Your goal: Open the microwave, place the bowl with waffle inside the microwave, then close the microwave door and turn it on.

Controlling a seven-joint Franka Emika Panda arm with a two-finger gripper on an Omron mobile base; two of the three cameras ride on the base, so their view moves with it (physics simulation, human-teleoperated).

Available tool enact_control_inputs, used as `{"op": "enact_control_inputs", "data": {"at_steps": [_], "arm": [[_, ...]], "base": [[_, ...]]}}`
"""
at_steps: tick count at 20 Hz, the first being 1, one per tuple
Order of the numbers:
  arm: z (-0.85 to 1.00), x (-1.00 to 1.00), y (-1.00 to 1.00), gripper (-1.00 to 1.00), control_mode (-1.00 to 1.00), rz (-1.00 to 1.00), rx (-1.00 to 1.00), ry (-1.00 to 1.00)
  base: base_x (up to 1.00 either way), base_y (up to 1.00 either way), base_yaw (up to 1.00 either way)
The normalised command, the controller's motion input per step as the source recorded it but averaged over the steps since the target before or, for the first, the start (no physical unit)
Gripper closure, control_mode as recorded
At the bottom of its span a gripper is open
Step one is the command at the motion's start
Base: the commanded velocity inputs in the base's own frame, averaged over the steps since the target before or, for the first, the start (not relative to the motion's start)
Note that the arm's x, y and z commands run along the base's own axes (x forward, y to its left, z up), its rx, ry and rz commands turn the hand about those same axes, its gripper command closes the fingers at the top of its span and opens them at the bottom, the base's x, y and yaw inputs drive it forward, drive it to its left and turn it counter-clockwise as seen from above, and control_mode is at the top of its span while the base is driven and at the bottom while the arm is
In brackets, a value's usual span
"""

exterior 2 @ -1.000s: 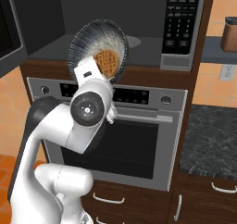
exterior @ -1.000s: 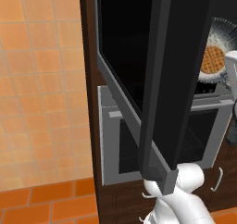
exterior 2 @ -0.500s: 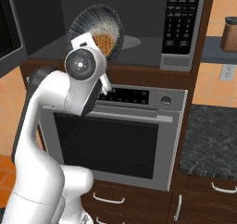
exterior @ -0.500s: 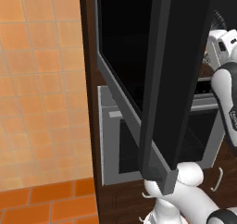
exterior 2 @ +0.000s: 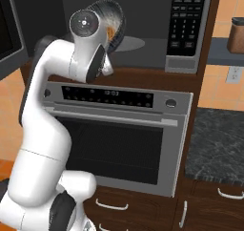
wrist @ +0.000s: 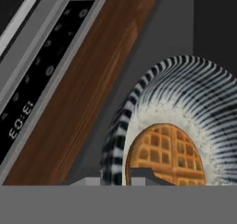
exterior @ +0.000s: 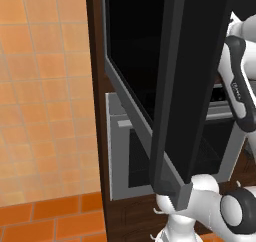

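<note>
Hand view shows the gripper [wrist: 124, 174] pinched shut on the rim of the striped bowl [wrist: 185, 102], the waffle [wrist: 169, 153] lying inside at about 5 o'clock. Over the last second the arm has lifted the bowl from in front of the oven [exterior 2: 119, 134] up into the microwave [exterior 2: 143, 29] cavity. With the microwave door [exterior: 185, 86] swung wide, setting down looks next.
</note>
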Motion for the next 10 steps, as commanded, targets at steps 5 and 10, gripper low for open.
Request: {"op": "enact_control_inputs", "data": {"at_steps": [5, 10], "arm": [[0.00, 0.34, -0.01, 1.00, -1.00, 0.00, 0.06, 0.00], [0.00, 0.51, 0.00, 1.00, -1.00, 0.00, 0.15, 0.00]], "base": [[0.00, 0.00, 0.00], [0.00, 0.00, 0.00]]}}
